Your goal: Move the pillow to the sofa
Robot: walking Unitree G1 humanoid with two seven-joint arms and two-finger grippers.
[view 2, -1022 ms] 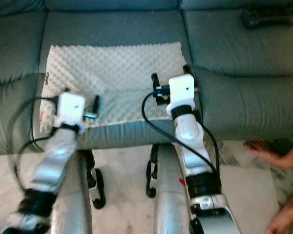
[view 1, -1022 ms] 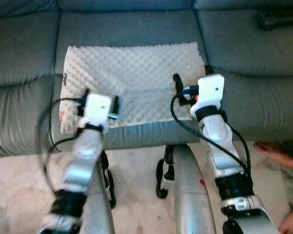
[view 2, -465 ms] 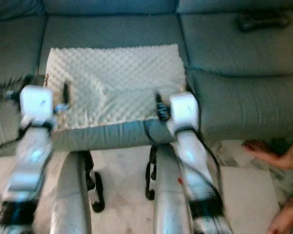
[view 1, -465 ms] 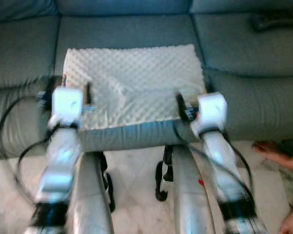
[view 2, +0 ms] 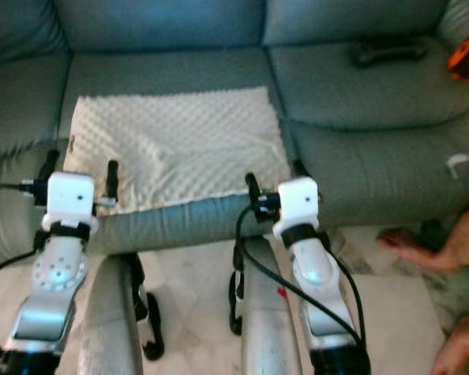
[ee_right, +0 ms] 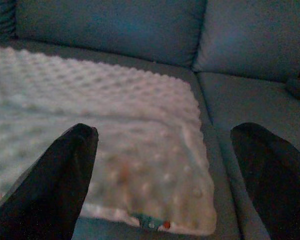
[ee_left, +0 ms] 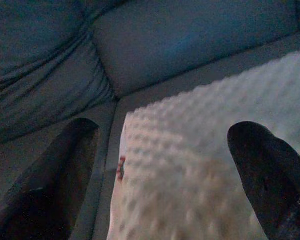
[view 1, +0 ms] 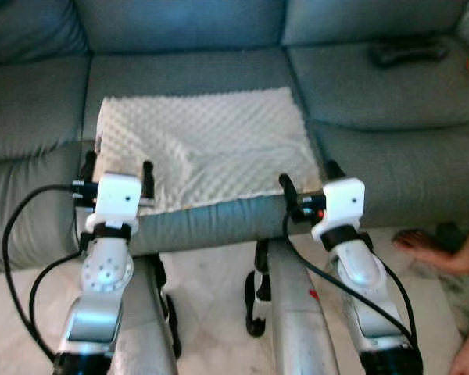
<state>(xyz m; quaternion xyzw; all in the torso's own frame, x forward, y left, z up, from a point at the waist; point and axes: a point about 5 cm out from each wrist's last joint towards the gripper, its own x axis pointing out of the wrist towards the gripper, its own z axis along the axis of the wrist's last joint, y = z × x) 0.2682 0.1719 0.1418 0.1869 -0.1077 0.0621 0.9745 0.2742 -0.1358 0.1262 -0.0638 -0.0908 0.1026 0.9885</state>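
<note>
While the pillow point(view 1: 203, 148) lies flat on the middle seat of the sofa point(view 1: 375, 101), both arms are raised at the seat's front edge. Cover is cream and dimpled; its near edge runs just short of the front of the cushion. Left end effector point(view 1: 116, 173) stands at the pillow's near-left corner, fingers spread wide, gripping nothing. Right end effector point(view 1: 306, 181) stands at the near-right corner, fingers likewise spread wide and empty. Wrist views confirm a broad gap between each pair of fingers, with the pillow beyond. On the right-hand seat lies 1 dark object point(view 1: 406, 53). A person's bare foot point(view 1: 422, 244) rests on the floor at right
</note>
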